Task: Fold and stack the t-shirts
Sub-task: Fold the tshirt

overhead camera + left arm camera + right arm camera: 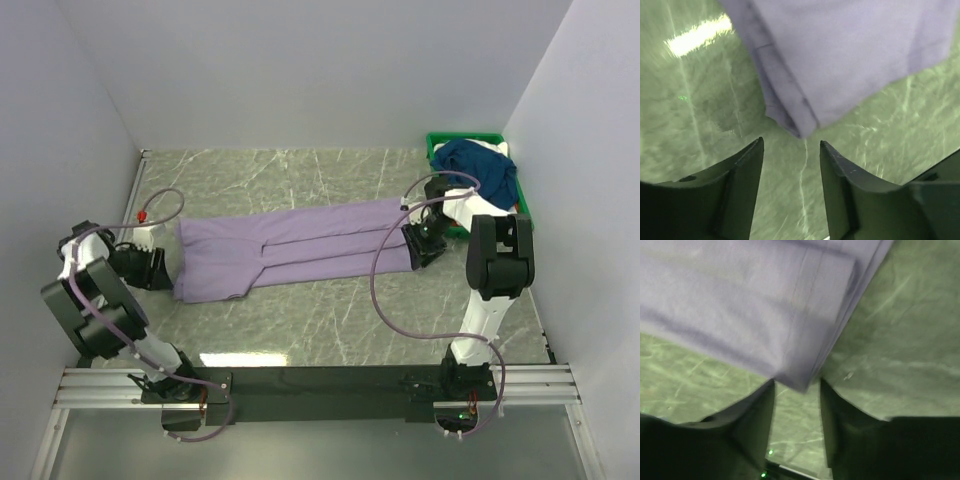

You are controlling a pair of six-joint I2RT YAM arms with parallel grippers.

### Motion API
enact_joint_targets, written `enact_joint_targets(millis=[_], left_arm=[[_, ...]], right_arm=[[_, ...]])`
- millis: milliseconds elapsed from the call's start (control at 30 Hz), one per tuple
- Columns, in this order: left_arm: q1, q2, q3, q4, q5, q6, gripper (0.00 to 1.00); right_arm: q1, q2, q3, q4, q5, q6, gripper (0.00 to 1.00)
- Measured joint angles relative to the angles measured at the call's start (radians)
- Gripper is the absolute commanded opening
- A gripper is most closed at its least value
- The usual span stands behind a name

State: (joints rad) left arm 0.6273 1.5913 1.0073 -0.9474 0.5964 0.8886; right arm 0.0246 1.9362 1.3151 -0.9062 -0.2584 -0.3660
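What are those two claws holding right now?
Left gripper: open, holding nothing.
Right gripper: open, lavender t-shirt corner at its tips, ungripped.

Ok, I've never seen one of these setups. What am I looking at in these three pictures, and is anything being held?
This is a robot: a left arm and a right arm, bolted at the near edge of a marbled table. The wide picture looks down from above and behind them. The other two come from a small camera on each wrist, so the dark prongs at the bottom are that arm's own two-finger tool. A lavender t-shirt, folded lengthwise, lies across the table. The left tool is at one end and the right tool at the other. Both are open, with a cloth corner just at their tips, so nothing is gripped. In the far right corner a green bin holds a dark navy t-shirt.
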Motion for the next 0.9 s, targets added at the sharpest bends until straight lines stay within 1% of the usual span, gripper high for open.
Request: enact_joint_targets(millis=[100,200,267,400,567,700,800,900], left_arm=[[-0.016,-0.113,0.003,-0.048,0.017,0.086,0.55],[-0.093,-0.242,-0.009,-0.051,0.014,0.148,0.56],[-0.188,-0.325,-0.054,-0.017,0.001,0.164,0.57],[-0.438,-0.446,-0.195,0.077,-0.061,0.145,0.59],[-0.677,-0.465,-0.325,0.22,-0.187,0.069,0.59],[-0.821,-0.468,-0.375,0.315,-0.265,0.008,0.59],[-0.904,-0.47,-0.402,0.371,-0.31,-0.029,0.57],[-0.96,-0.464,-0.421,0.421,-0.357,-0.068,0.56]], right_arm=[[-0.001,-0.029,-0.004,-0.021,-0.002,-0.01,0.52],[-0.001,-0.065,0.0,-0.046,-0.016,-0.006,0.52],[-0.001,-0.084,0.009,-0.058,-0.024,0.002,0.52],[-0.001,-0.099,0.023,-0.059,-0.033,0.014,0.53],[-0.001,-0.1,0.023,-0.062,-0.039,0.021,0.53],[-0.001,-0.1,0.023,-0.064,-0.04,0.025,0.53],[-0.001,-0.1,0.023,-0.065,-0.039,0.025,0.53],[-0.002,-0.1,0.024,-0.067,-0.039,0.025,0.53]])
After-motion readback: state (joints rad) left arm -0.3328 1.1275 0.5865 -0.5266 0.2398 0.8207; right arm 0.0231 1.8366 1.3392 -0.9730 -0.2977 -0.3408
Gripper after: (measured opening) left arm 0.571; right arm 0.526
